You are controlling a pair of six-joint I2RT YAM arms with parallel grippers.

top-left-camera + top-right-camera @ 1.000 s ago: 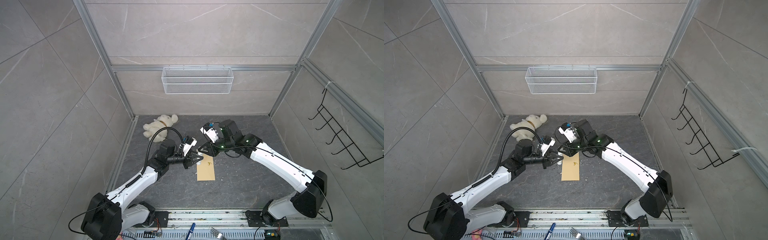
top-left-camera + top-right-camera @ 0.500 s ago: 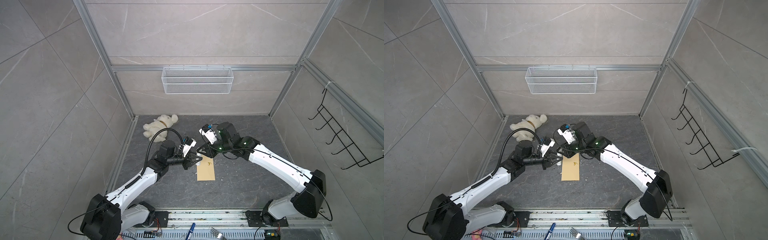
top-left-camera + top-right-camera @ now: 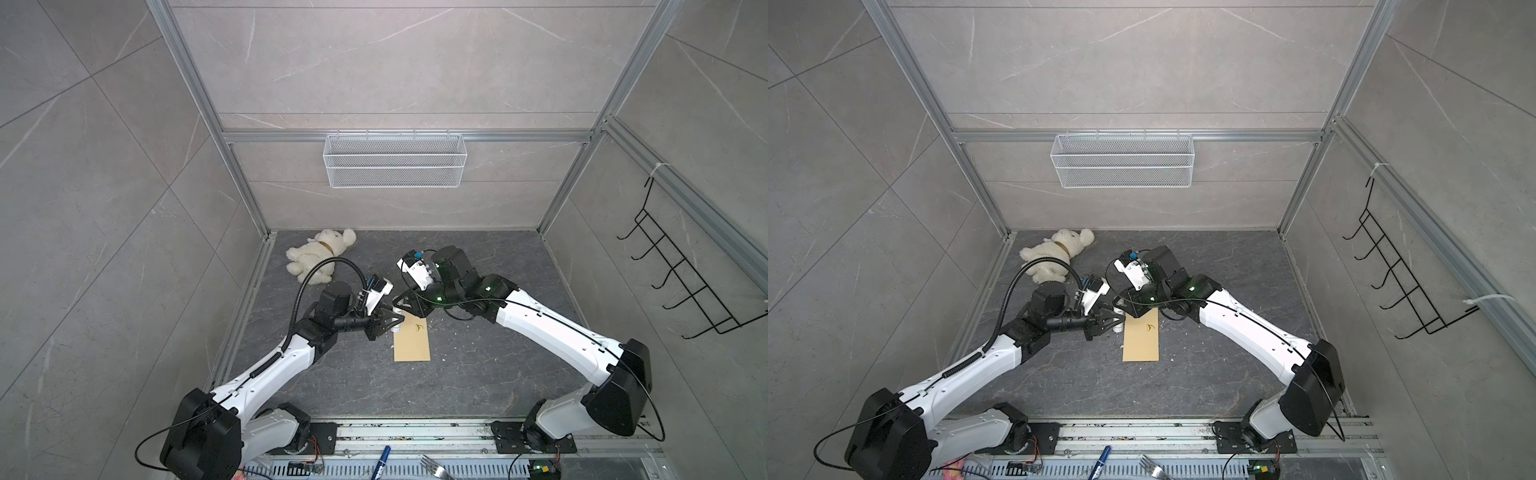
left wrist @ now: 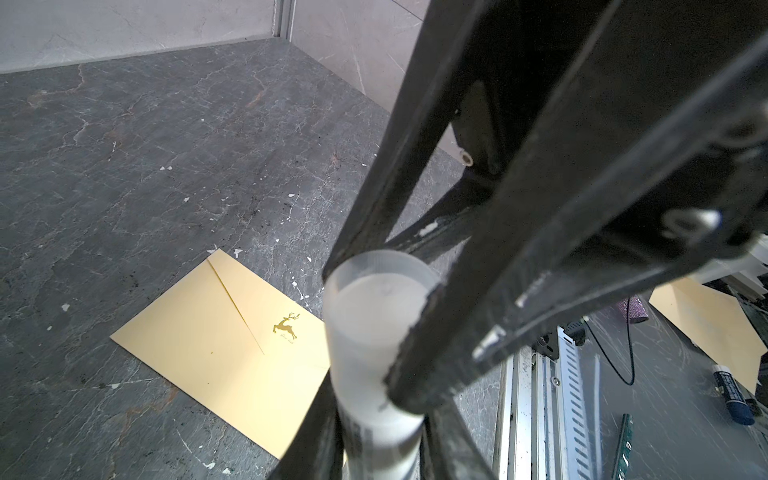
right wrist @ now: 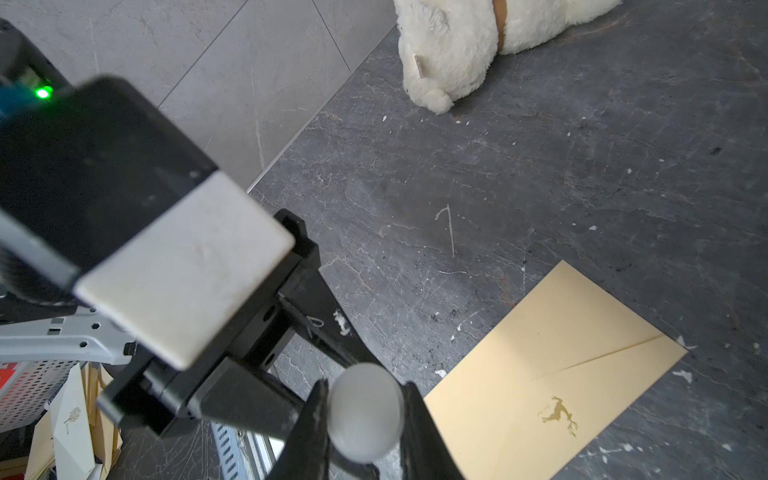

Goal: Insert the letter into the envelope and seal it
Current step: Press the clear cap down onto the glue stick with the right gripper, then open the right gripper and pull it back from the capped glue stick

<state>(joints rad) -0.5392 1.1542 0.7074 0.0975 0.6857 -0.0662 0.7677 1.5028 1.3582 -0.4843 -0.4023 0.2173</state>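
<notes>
In both top views the envelope (image 3: pixel 411 343) (image 3: pixel 1141 340) lies flat on the dark desk (image 3: pixel 478 374) just below the frame's centre, flap side and gold deer print facing up, and the two arms meet over its upper left corner. The left pincer (image 3: pixel 390 323) and the right pincer (image 3: pixel 402 305) each pinch the same frosted white tube (image 3: pixel 397 328) (image 4: pixel 374 332), the right one nearer its rounded end (image 5: pixel 365 411). A plush bear (image 3: pixel 320 255) lies at the desk's upper left.
</notes>
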